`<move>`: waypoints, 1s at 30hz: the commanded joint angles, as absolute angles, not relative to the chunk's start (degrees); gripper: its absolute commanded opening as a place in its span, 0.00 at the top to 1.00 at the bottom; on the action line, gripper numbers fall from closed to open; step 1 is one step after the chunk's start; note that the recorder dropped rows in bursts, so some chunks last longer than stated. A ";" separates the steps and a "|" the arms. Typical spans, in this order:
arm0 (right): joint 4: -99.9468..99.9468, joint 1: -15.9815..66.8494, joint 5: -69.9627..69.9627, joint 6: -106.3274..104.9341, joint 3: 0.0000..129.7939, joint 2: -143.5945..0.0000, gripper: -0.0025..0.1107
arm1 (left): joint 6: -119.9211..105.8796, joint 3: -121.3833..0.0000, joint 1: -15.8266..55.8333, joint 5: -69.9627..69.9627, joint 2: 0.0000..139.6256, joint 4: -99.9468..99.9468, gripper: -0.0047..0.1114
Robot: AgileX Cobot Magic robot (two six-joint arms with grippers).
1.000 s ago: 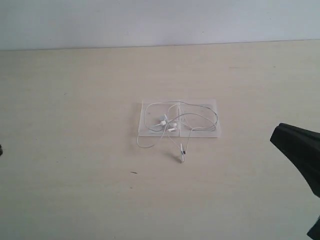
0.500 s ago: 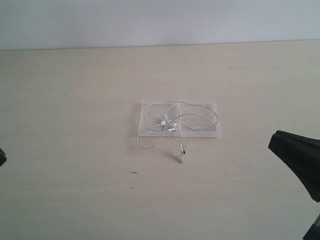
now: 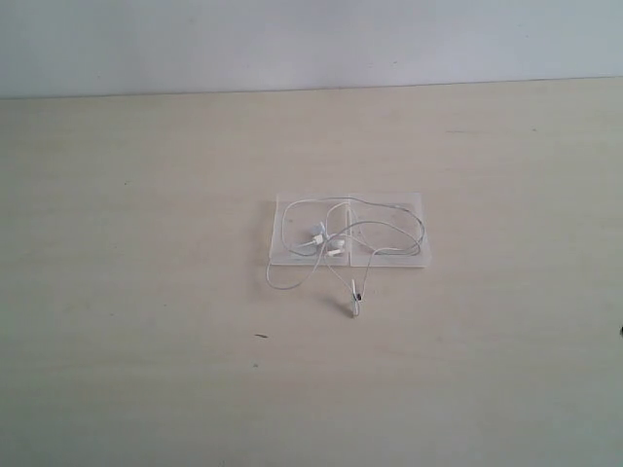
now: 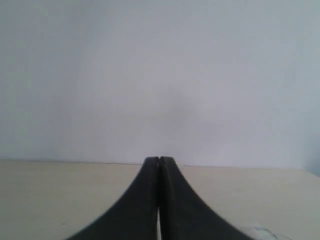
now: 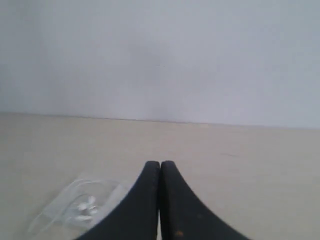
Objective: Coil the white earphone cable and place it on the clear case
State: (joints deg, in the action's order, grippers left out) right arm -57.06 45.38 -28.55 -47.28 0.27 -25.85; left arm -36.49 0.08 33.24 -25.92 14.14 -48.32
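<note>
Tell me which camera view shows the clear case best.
The exterior view: the clear case lies whole and unobstructed, the white earphone cable looped over it. The right wrist view shows it small and blurred beside the right gripper. The left wrist view does not clearly show it.

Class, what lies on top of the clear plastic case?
A thin white earphone cable with two earbuds lies loosely looped on the clear plastic case; one loop and the plug end spill onto the table. Nothing there is covered.

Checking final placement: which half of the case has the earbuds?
Left half of the clear case in the exterior view: both earbuds lie there. The right half holds only white earphone cable loops.
</note>
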 commanded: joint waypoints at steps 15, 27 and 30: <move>-27.06 45.27 -16.16 -20.19 0.00 -25.61 0.98 | -14.69 0.00 33.27 -8.45 13.94 -22.64 0.96; -27.06 45.27 -16.16 -20.21 0.00 -25.35 0.98 | -14.69 0.00 33.27 -8.45 13.94 -22.64 0.96; -26.74 44.83 -16.16 -20.49 0.00 -23.90 0.98 | -14.69 0.00 33.27 -8.45 13.94 -22.64 0.96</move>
State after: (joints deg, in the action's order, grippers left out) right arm -27.54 45.38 -16.21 -20.32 0.27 -25.39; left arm -15.01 0.12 33.24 -8.86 14.14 -22.99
